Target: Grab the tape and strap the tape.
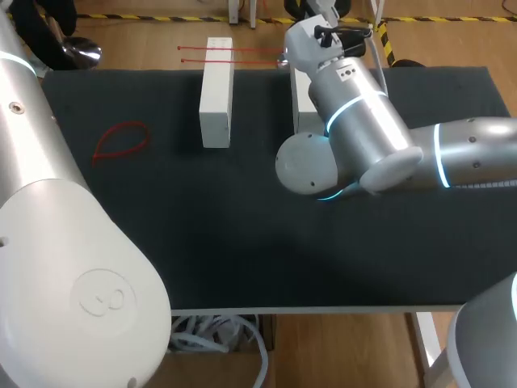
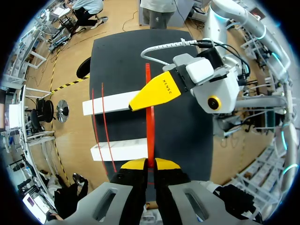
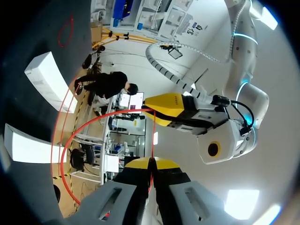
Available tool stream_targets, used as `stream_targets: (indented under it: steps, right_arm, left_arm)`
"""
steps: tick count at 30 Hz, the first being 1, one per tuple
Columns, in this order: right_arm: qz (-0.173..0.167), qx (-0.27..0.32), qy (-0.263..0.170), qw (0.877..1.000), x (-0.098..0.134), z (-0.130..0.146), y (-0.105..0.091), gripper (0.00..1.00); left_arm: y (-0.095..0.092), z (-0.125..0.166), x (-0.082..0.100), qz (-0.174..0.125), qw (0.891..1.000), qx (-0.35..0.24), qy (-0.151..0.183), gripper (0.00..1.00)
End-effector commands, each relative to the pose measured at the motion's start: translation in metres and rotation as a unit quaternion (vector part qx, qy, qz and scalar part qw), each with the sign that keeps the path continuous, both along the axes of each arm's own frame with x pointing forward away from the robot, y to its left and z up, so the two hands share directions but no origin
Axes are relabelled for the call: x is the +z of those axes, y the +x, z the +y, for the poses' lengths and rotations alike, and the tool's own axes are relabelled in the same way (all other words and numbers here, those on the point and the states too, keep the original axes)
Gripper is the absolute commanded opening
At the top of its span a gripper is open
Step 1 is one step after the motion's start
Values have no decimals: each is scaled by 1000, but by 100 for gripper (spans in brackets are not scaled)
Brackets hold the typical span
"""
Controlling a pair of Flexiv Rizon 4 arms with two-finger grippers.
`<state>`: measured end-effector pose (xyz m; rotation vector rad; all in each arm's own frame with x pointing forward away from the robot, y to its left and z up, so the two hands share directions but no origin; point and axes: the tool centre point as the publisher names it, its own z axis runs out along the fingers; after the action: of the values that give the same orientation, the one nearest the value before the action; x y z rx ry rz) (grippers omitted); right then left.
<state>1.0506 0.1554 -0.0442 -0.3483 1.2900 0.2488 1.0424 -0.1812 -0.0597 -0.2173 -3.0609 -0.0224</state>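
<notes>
My left end effector (image 2: 151, 165) is pinching the red tape (image 2: 150, 135), and the right end effector (image 3: 151, 165) is clamping its other end. White blocks (image 1: 216, 93) are sitting on the surface (image 1: 242, 242).

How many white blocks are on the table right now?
2. One white block lies toward the far edge, left of the middle; the second white block lies to its right, mostly hidden behind the right arm. More may be hidden.
</notes>
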Motion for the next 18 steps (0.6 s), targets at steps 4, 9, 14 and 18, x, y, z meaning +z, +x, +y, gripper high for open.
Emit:
stream_targets:
  steps: [4,9,14,18]
  right_arm:
    - [3,2,-5,1000,3,1,-3,0]
    - [3,-2,-5,1000,4,-1,-4,0]
    - [4,-5,-6,1000,4,-3,-4,0]
    - [5,-4,-6,1000,5,-2,-3,0]
  left_arm:
    - [1,-1,2,1,1000,0,2,0]
    - [1,-1,2,1,1000,0,2,0]
    - [1,-1,2,1,1000,0,2,0]
    - [1,-1,2,1,1000,0,2,0]
